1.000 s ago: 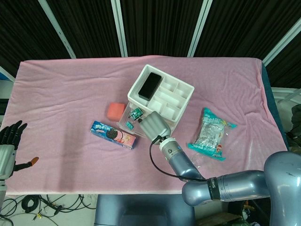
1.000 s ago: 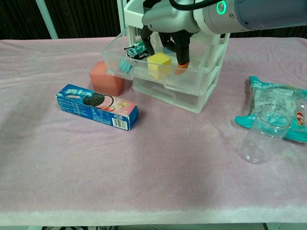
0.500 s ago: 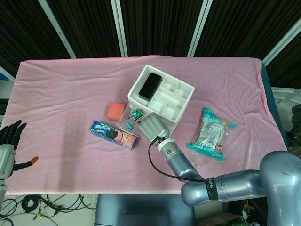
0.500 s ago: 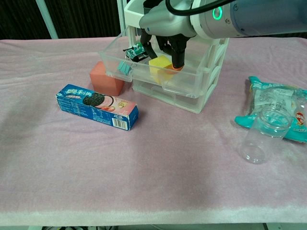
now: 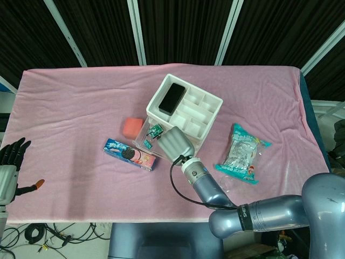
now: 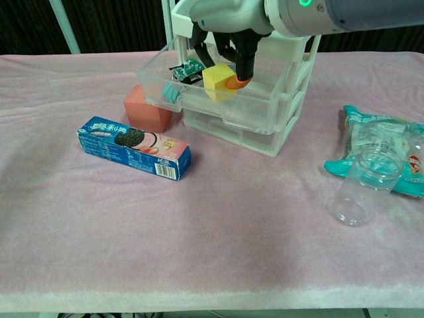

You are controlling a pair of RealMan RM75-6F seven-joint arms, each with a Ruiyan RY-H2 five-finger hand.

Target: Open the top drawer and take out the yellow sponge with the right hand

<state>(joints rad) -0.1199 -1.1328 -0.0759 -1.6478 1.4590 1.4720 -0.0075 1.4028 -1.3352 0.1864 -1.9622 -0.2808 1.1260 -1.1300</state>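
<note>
The top drawer (image 6: 218,99) of the clear drawer unit (image 5: 185,110) stands pulled out toward me. My right hand (image 6: 225,26) reaches down into it and grips the yellow sponge (image 6: 217,77), which hangs tilted just above the drawer's floor. In the head view my right hand (image 5: 174,144) covers the sponge and the drawer's front. A small green circuit board and a teal binder clip lie in the drawer's left end. My left hand (image 5: 11,164) hovers open off the table's left edge, holding nothing.
A pink sponge block (image 6: 147,108) sits left of the drawers, a blue cookie box (image 6: 133,147) in front of it. A clear cup (image 6: 366,185) lies by a snack bag (image 6: 384,146) at the right. A black phone (image 5: 172,98) rests on the unit's top tray.
My right hand has closed around the yellow sponge and lifted it a little off the drawer's floor. The left hand has not moved.
</note>
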